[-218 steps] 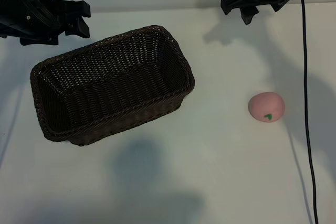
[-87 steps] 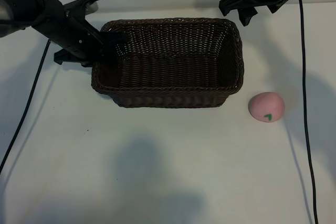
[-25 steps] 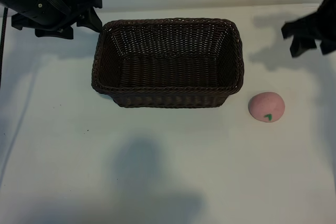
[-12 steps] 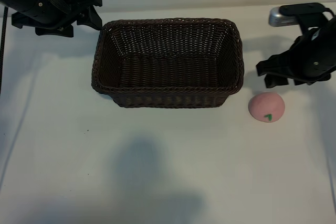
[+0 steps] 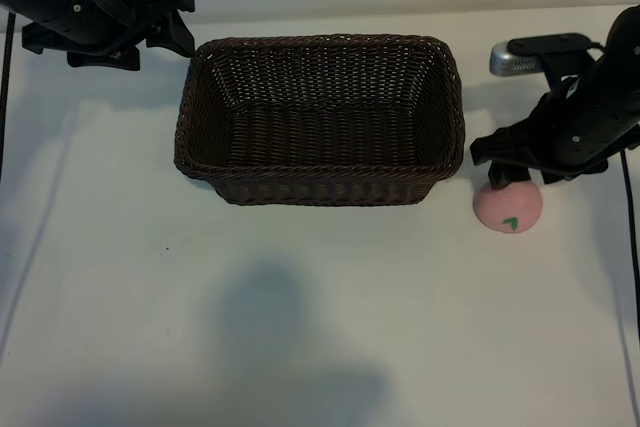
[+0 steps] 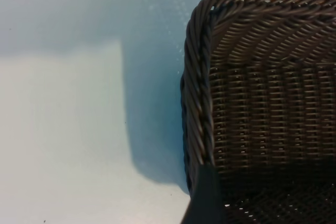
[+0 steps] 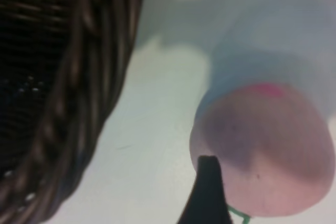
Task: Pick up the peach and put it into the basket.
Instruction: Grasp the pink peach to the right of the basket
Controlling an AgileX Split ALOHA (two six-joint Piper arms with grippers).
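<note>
The peach (image 5: pixel 510 211), pale pink with a green mark, lies on the white table just right of the basket (image 5: pixel 320 43), a dark woven rectangle at mid table. My right gripper (image 5: pixel 503 173) hangs open over the peach's far side. In the right wrist view, one dark finger (image 7: pixel 208 192) overlaps the peach (image 7: pixel 273 150), with the basket's rim (image 7: pixel 89 108) beside it; the other finger is out of view. Off the basket's far left corner, my left gripper (image 5: pixel 178 19) stands open and empty. Its wrist view shows one finger (image 6: pixel 203 198) by the basket's corner rim (image 6: pixel 199 77).
White table (image 5: pixel 300 327) stretches in front of the basket and the peach. A black cable (image 5: pixel 631 217) hangs down the right edge behind the right arm. Another cable (image 5: pixel 5 87) runs down the left edge.
My right arm has come in from the far right, toward the front and left, and now hangs over the peach. The left arm, basket and peach have not moved.
</note>
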